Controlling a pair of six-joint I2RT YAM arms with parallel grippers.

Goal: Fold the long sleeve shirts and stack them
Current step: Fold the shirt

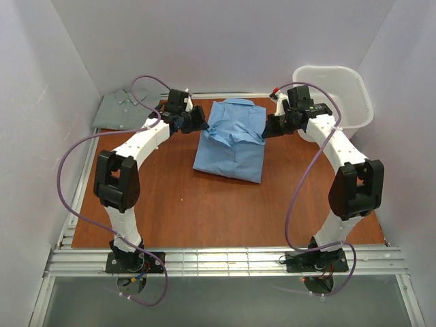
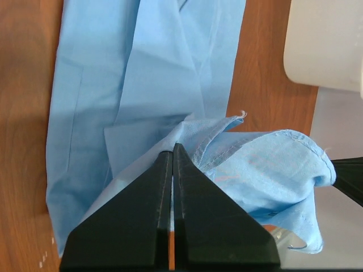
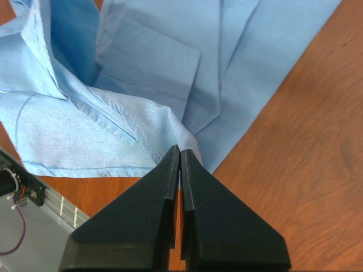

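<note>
basket (image 1: pixel 354 102) near right end effector (image 1: pixel 264 132)

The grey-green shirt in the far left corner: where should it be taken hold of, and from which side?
Probably its near right edge, approached from the right by the left end effector, the closer one. The grey-green shirt lies flat, tucked into the far left corner, so only the edges facing the wooden board look reachable.

Shirt (image 1: pixel 230 139) lies on table (image 1: pixel 204 211), centre-back. Second shirt (image 1: pixel 122 109) sits at far-left corner, basket (image 1: pixel 334 95) at far-right corner.
</note>
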